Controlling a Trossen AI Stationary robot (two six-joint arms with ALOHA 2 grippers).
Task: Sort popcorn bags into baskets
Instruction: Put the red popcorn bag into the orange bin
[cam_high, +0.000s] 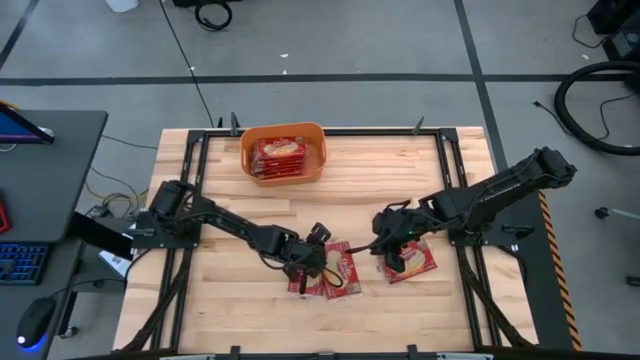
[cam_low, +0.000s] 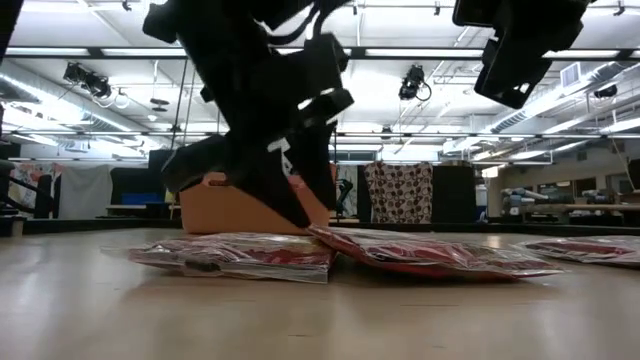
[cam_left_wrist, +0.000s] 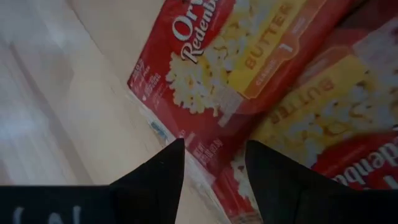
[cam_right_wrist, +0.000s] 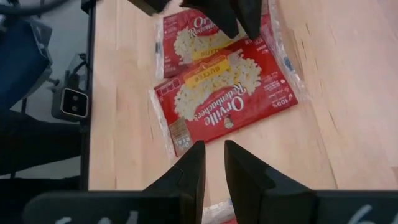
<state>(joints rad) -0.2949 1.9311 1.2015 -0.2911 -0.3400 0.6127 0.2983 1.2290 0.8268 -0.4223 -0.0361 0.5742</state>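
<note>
Two red popcorn bags (cam_high: 322, 270) lie flat and overlapping near the table's near edge; a third bag (cam_high: 412, 260) lies to their right. The orange basket (cam_high: 283, 180) sits at the far edge with more bags (cam_high: 278, 155) in it. My left gripper (cam_high: 315, 252) is open and low over the overlapping pair, its fingers (cam_left_wrist: 168, 168) straddling the edge of one bag (cam_left_wrist: 217, 68). My right gripper (cam_high: 385, 240) hovers raised between the pair and the third bag, open by a narrow gap (cam_right_wrist: 212, 149), and holds nothing. My left gripper comes down slanting from above at the far-left edge (cam_left_wrist: 199, 155) of the upper bag, where the two bags meet (cam_low: 305, 232). The bag lies flat on the table. I cannot tell whether the fingertips touch it.
Bare wooden table lies between the basket and the bags and to the left of the pair (cam_high: 230, 290). A black metal frame runs along the table's sides (cam_high: 470, 290). The two grippers stand close together, the left one over the pair (cam_right_wrist: 227, 96).
</note>
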